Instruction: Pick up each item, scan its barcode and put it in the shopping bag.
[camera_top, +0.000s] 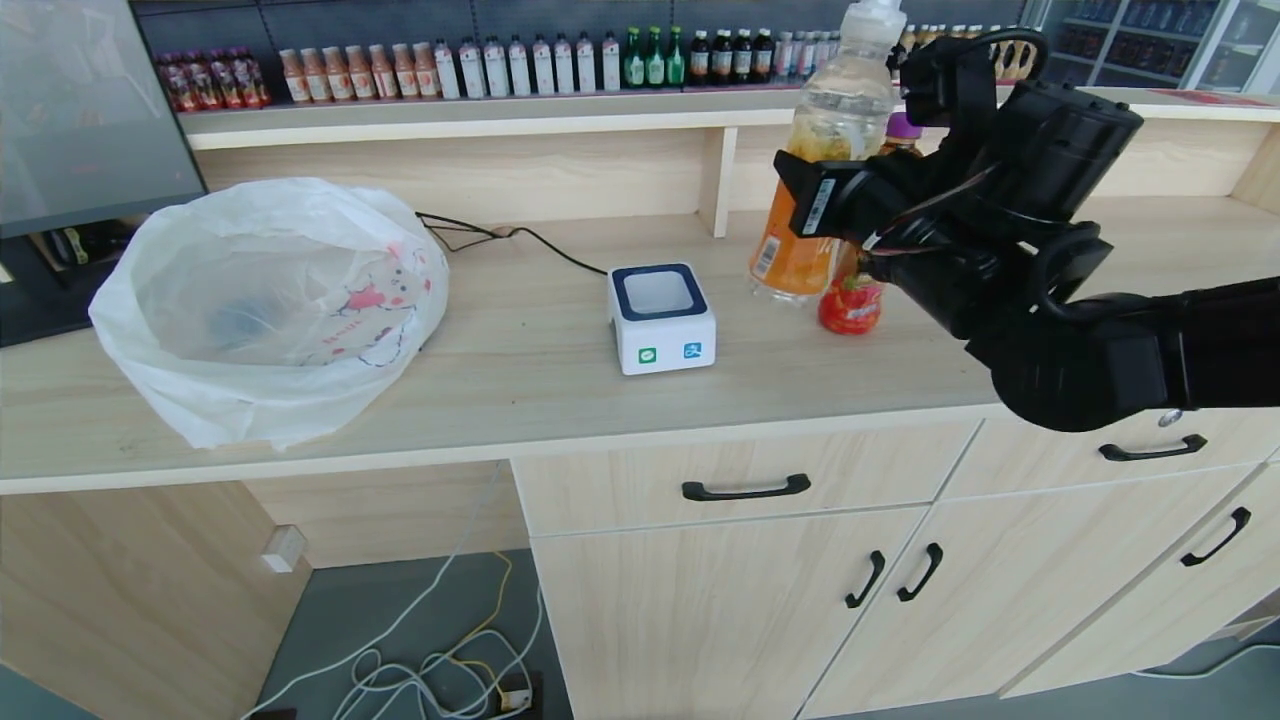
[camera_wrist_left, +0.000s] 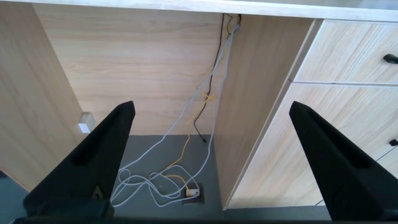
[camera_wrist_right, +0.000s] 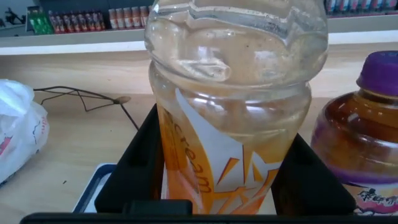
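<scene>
A large clear bottle of orange drink (camera_top: 835, 110) stands at the right of the wooden counter (camera_top: 520, 390), tilted slightly. My right gripper (camera_top: 835, 205) is shut on its lower half; the black fingers (camera_wrist_right: 134, 168) press both sides of the bottle (camera_wrist_right: 233, 124). The white scanner box (camera_top: 660, 317) with a dark-rimmed window sits mid-counter, to the left of the bottle. A white plastic shopping bag (camera_top: 270, 300) stands open at the counter's left. My left gripper (camera_wrist_left: 208, 162) is open below counter height, with nothing between its fingers.
A small purple-capped bottle (camera_top: 850, 305) with a red lower part stands just behind the orange bottle. A black cable (camera_top: 520, 237) runs behind the scanner. Drawers and doors front the cabinet; loose cables (camera_wrist_left: 168, 180) lie on the floor.
</scene>
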